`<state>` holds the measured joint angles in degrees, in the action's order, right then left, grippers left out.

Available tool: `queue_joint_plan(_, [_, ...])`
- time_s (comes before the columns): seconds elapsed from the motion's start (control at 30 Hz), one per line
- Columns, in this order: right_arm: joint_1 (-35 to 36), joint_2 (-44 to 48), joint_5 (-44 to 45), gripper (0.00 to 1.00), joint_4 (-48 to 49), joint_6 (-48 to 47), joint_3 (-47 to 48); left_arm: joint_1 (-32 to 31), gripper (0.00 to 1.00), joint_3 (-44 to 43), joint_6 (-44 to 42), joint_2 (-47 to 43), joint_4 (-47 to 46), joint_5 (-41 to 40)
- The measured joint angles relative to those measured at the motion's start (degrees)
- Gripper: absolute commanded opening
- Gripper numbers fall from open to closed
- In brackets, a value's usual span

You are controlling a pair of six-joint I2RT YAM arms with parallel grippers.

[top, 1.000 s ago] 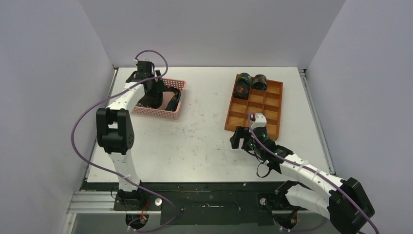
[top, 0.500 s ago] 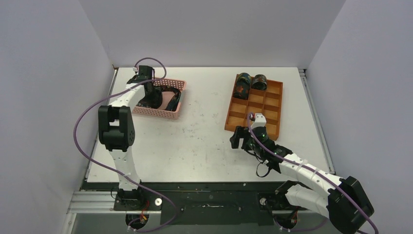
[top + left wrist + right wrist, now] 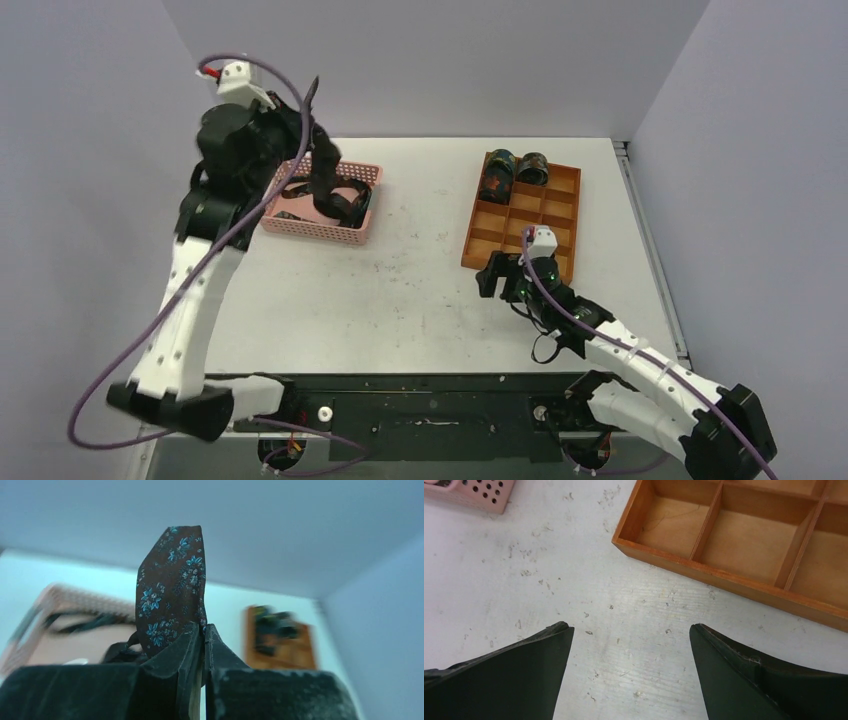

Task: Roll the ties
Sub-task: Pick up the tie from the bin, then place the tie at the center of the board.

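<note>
While the left claw [image 3: 202,630] is pinching shut on the pointed end of a tie [image 3: 172,590], it is holding that end high above the pink basket [image 3: 335,233], the rest trailing down into it. The right claw [image 3: 629,630] is hovering spread apart over the tabletop [image 3: 574,580] beside the wooden tray [image 3: 724,575]; three rolled ties [image 3: 497,172] are sitting in its far compartments.

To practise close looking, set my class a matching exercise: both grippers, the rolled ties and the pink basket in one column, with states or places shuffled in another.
1 left gripper
2 right gripper
3 rolled ties
4 pink basket

a far compartments of the wooden tray
b shut on a tie
c far left of the table
d open over the table

Pairs: 1-b, 2-d, 3-a, 4-c
</note>
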<state>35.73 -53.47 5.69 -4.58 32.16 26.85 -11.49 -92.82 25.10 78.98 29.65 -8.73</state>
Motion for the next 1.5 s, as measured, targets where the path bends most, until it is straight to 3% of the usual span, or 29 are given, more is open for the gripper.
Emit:
queue_joint_plan(0.13, [0.0,3.6,2.0,0.9,-3.5,-0.4,4.2,-10.0,0.0,-2.6,0.1,-15.5,-8.0,7.5])
queue_joint_plan(0.2, [0.0,5.7,3.4,0.9,-4.4,-1.0,6.5,-11.4,0.0,-1.3,0.9,-21.9,-10.9,11.1])
queue_joint_plan(0.37, [-0.1,10.1,7.7,0.9,-5.8,-1.7,9.0,-11.6,0.01,12.4,1.1,-34.6,-13.7,13.4])
queue_joint_plan(0.4, [-0.1,10.8,8.4,0.9,-6.3,-1.7,9.0,-11.7,0.07,16.9,1.0,-36.3,-12.8,11.9])
queue_joint_plan(0.47, [-0.2,11.3,8.9,0.9,-6.8,-1.6,8.9,-11.7,0.52,26.5,0.9,-38.5,-10.1,8.1])
queue_joint_plan(0.5, [-0.2,11.3,9.0,0.9,-6.8,-1.5,8.9,-11.7,0.68,31.5,0.8,-38.9,-8.7,6.4])
queue_joint_plan(0.57, [-0.2,11.0,8.8,0.9,-6.8,-1.1,8.5,-11.7,0.84,40.9,1.7,-39.2,-5.8,2.9])
queue_joint_plan(0.67, [-0.2,9.8,7.8,0.9,-6.6,-0.7,7.7,-11.6,1.0,50.7,4.2,-38.3,-0.6,-1.5])
queue_joint_plan(0.77, [-0.2,8.1,5.4,0.9,-6.6,-0.7,6.5,-11.6,0.96,53.9,6.3,-40.8,3.5,-5.8])
queue_joint_plan(0.97, [0.5,3.4,1.5,0.91,-4.6,0.3,3.7,-11.6,0.96,53.9,8.3,-51.0,2.4,-10.5])
queue_joint_plan(1.3, [5.4,-6.4,10.9,0.9,-10.4,11.2,0.8,-11.7,0.96,59.5,13.7,-43.4,-0.8,1.8])
queue_joint_plan(1.5, [5.5,-15.5,14.0,0.91,-11.9,12.3,6.8,-11.7,0.97,65.2,16.8,-45.6,-2.0,5.2])
